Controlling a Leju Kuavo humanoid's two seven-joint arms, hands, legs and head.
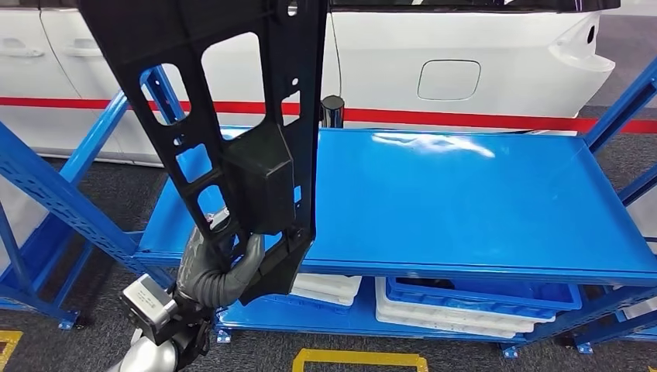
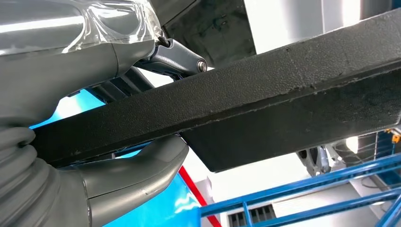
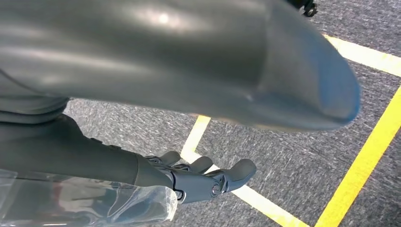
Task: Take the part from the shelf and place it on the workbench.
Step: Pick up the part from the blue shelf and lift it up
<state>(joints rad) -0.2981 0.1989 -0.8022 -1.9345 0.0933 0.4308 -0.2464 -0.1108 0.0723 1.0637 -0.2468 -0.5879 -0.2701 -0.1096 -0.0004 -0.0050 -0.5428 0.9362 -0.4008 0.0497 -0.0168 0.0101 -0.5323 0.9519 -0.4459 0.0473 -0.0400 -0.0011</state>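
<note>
The part is a long black plastic frame with several cut-outs and a boxy block in its middle. It stands nearly upright in front of the blue shelf, reaching past the top of the head view. My left hand grips its lower end from below, thumb wrapped across the front. In the left wrist view the part's black bar runs across between the thumb and the fingers. My right hand hangs over the grey carpet, fingers apart, holding nothing.
The shelf's top board is bare. Under it lie white trays and a blue bin. Blue uprights frame the shelf on both sides. A white car with a red stripe stands behind. Yellow lines mark the floor.
</note>
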